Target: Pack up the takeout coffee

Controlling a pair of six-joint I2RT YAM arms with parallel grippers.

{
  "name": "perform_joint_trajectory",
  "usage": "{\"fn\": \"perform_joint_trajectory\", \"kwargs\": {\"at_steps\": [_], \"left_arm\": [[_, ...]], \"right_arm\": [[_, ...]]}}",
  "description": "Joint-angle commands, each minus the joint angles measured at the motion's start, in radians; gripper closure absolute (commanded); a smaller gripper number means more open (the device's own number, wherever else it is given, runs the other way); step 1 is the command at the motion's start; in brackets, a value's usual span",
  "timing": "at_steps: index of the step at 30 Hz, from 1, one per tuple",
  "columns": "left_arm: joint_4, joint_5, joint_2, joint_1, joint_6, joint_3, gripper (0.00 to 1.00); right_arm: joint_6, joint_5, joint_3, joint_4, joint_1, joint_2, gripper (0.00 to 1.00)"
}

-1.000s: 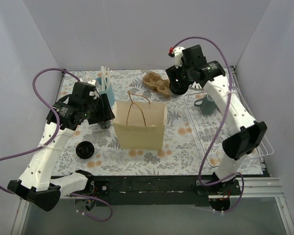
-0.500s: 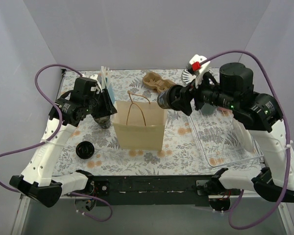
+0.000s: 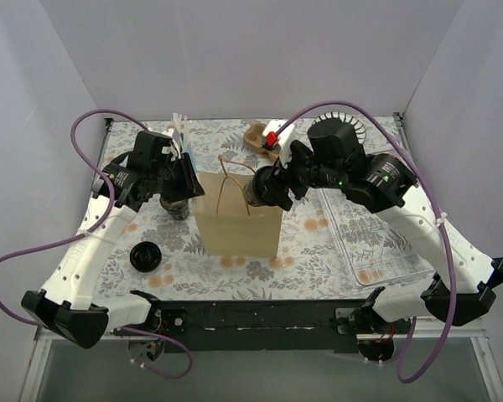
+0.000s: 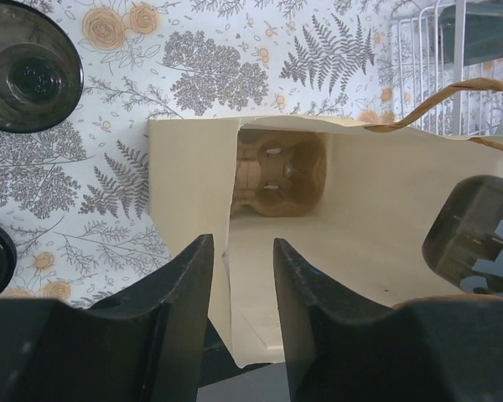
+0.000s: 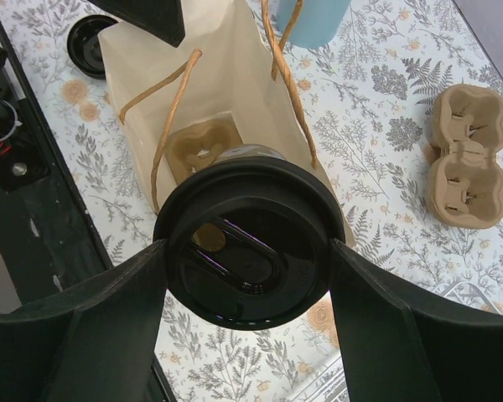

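The takeout coffee [image 5: 247,243], a dark cup with a black lid on it, sits between my right gripper's fingers [image 5: 109,327]. My right gripper [image 3: 258,188] is shut on it and holds it over the right side of the open brown paper bag [image 3: 239,226]. In the left wrist view the cup [image 4: 478,239] shows at the bag's right edge. A second dark cup [image 3: 178,208], without a lid, stands left of the bag. My left gripper [image 4: 241,247] stands open astride the bag's left wall [image 4: 193,167], a gap showing on both sides of the paper.
A cardboard cup carrier [image 4: 277,172] lies on the bag's floor; another carrier [image 5: 469,155] lies on the table behind. A flat black lid [image 3: 145,255] lies at the front left. A blue cup of white utensils [image 3: 179,142] stands behind my left gripper. A white wire rack fills the right side.
My right arm has swung left from the back right, carrying the cup to above the bag. My left gripper has moved onto the bag's left rim and its jaws have narrowed.
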Motion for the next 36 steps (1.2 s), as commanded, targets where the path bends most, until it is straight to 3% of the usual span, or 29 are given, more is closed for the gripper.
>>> {"fn": "perform_joint_trajectory", "kwargs": {"at_steps": [1,7,13,19,22,27,31,34,35,36], "left_arm": [[-0.027,-0.011,-0.011,-0.002,0.002,-0.009,0.65],[-0.003,-0.031,0.003,-0.002,0.019,-0.006,0.66],[0.017,-0.029,0.027,-0.002,0.044,0.002,0.76],[0.14,0.026,0.014,-0.002,0.151,0.002,1.0],[0.369,0.103,-0.068,-0.002,0.191,-0.067,1.0],[0.462,0.208,-0.129,-0.002,0.214,-0.174,1.0],[0.499,0.19,-0.203,-0.003,0.222,-0.271,1.0],[0.44,0.179,-0.226,-0.002,0.206,-0.293,0.84],[0.419,0.158,-0.232,-0.002,0.2,-0.294,0.66],[0.396,0.14,-0.24,-0.002,0.186,-0.294,0.61]], "right_arm": [[-0.066,0.035,0.003,0.068,0.031,0.007,0.46],[-0.12,0.036,-0.055,0.077,0.057,-0.008,0.46],[-0.16,0.027,-0.078,0.085,0.065,-0.008,0.47],[-0.256,0.026,-0.077,0.12,0.068,-0.004,0.47],[-0.315,0.029,-0.08,0.143,0.071,0.0,0.47],[-0.361,0.079,-0.158,0.188,0.13,-0.046,0.47],[-0.379,0.117,-0.271,0.218,0.198,-0.077,0.47],[-0.378,0.183,-0.338,0.241,0.259,-0.094,0.47],[-0.373,0.215,-0.354,0.249,0.27,-0.1,0.47],[-0.37,0.236,-0.363,0.257,0.298,-0.108,0.47]]}}
